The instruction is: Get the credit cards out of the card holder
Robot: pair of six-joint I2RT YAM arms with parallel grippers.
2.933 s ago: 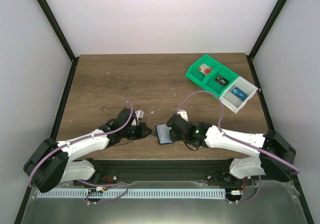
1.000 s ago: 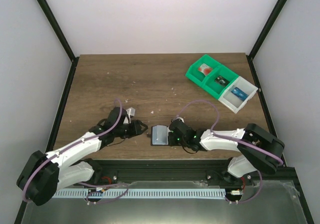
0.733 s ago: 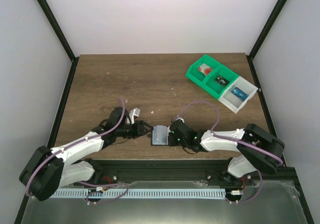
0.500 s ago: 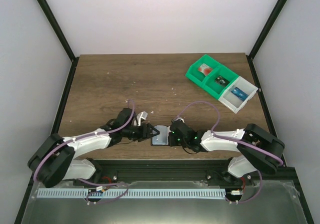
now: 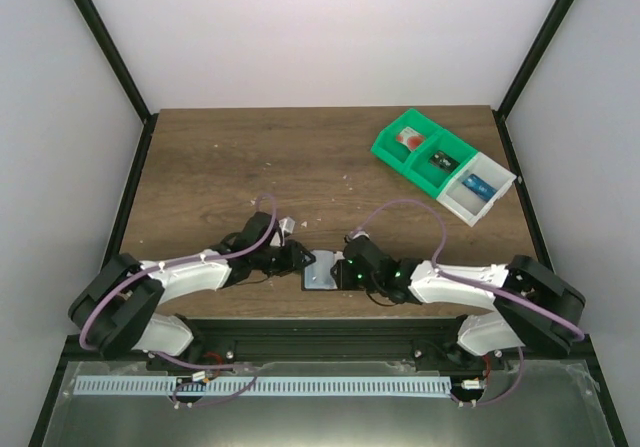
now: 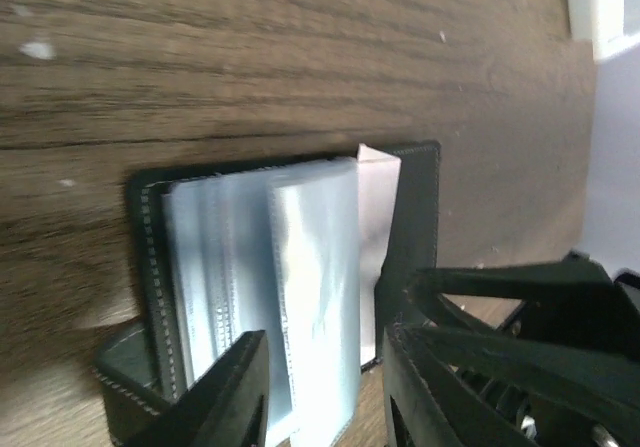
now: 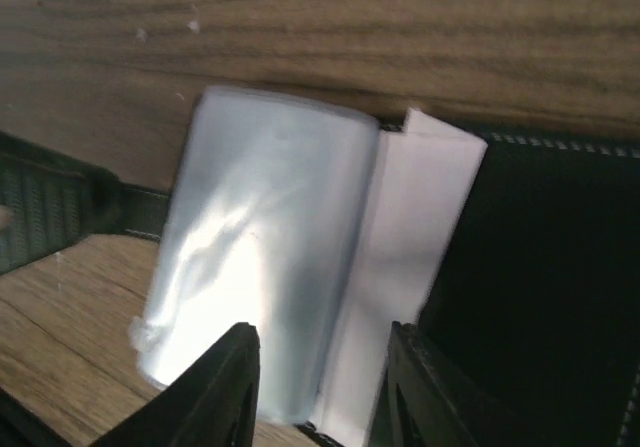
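The light blue card holder (image 5: 321, 271) lies open near the table's front edge, between my two grippers. In the left wrist view its pale blue sleeves (image 6: 260, 287) sit in a dark-edged frame, and a white card (image 6: 378, 217) sticks out on the right. My left gripper (image 5: 297, 258) is open with a sleeve between its fingers (image 6: 235, 392). My right gripper (image 5: 342, 270) is open over the sleeve (image 7: 260, 267) and the white card (image 7: 415, 237). A pale card with a red circle (image 5: 405, 137) lies in the green bin.
A green two-compartment bin (image 5: 395, 155) and a white bin (image 5: 455, 199) stand at the back right, each compartment with a small card in it. The right gripper's black body shows in the left wrist view (image 6: 530, 317). Small white specks dot the wood.
My left gripper has moved right, up to the card holder's left side. The holder shifted a little left with the right gripper and now lies open.
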